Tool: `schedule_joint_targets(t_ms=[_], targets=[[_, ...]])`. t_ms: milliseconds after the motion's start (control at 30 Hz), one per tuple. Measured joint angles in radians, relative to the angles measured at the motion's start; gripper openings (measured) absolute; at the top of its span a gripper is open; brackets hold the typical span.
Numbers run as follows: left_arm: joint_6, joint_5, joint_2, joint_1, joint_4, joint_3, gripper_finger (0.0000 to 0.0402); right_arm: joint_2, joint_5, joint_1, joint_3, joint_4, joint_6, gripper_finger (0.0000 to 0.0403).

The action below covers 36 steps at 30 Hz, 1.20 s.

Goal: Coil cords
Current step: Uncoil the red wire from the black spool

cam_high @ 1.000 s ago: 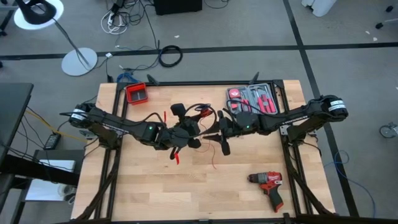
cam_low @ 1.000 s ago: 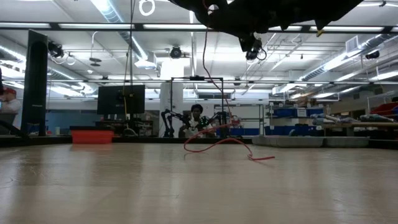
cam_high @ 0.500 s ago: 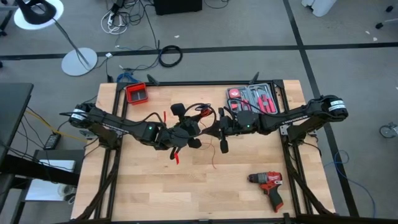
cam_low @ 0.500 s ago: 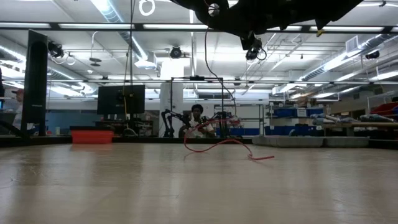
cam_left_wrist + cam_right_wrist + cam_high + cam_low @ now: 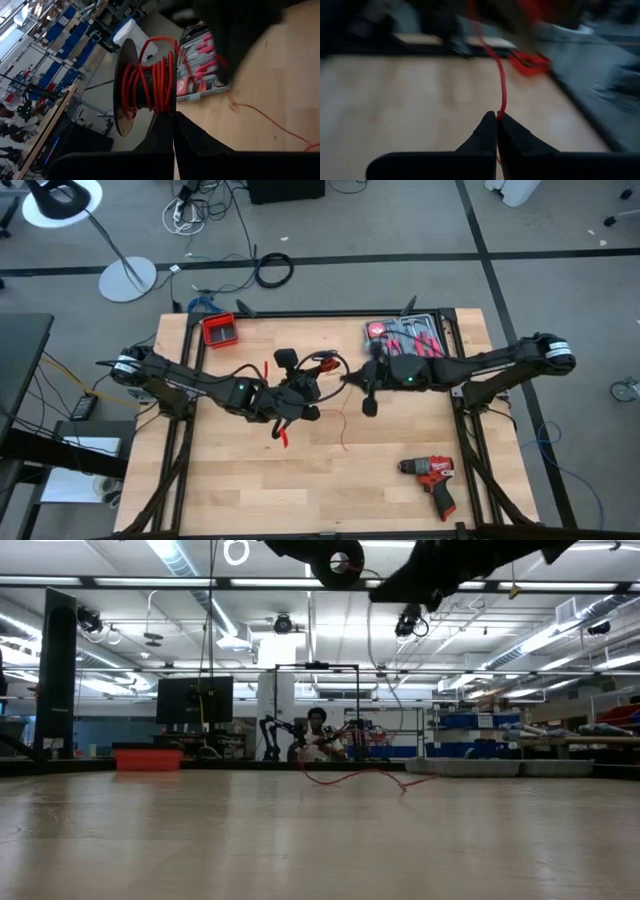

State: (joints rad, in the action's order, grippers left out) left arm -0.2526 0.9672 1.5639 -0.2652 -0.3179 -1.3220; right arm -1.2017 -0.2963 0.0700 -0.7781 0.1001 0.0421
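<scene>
One spool (image 5: 147, 87) of red cord (image 5: 159, 82) is clamped by left gripper (image 5: 290, 392); one strand is pinched by right gripper (image 5: 497, 118). One drill (image 5: 432, 476) lies near-right.

Thin red cords (image 5: 152, 82) wound round a black spool, tail trailing.

The worktop (image 5: 250, 490) is pale wood with a smooth, faintly satin face, framed by a matt black metal-looking rail. The cords (image 5: 159, 82) have a smooth, slightly glossy red plastic jacket and are wound on a matt black spool (image 5: 125, 90), probably plastic though the view is dim. The drill (image 5: 432, 476) looks like red and black moulded plastic.
</scene>
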Motion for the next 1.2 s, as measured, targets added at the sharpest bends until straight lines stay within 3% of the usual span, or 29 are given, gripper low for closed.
schedule_joint_targets(t_ms=[133,333,500,600,767,967,1067,1200], targets=[[-0.002,0.000,0.000,-0.005,0.000,0.000,0.0000,0.080,-0.151,0.000,0.000,-0.136,0.008,0.0001],[-0.002,0.000,-0.001,-0.005,0.006,0.000,0.0000,0.150,-0.291,-0.001,0.000,-0.325,-0.033,0.0000],[-0.032,-0.030,-0.001,-0.004,0.069,0.000,0.0000,0.122,-0.301,-0.002,0.000,-0.408,-0.096,0.0000],[-0.078,-0.063,-0.001,-0.004,0.135,0.000,0.0000,0.076,-0.236,0.000,0.000,-0.408,-0.108,0.0001],[-0.134,-0.153,-0.002,-0.004,0.235,0.000,0.0000,-0.023,-0.145,0.014,0.000,-0.319,-0.088,0.0005],[-0.138,-0.245,-0.002,0.004,0.290,0.000,0.0000,-0.119,-0.123,0.055,0.000,-0.041,0.060,0.0005],[-0.137,-0.307,-0.002,0.004,0.290,0.000,0.0000,-0.131,-0.111,0.071,0.000,0.075,0.150,0.0002],[-0.137,-0.379,-0.004,0.001,0.290,0.000,0.0000,-0.097,-0.121,0.072,0.000,0.090,0.214,0.0001]])
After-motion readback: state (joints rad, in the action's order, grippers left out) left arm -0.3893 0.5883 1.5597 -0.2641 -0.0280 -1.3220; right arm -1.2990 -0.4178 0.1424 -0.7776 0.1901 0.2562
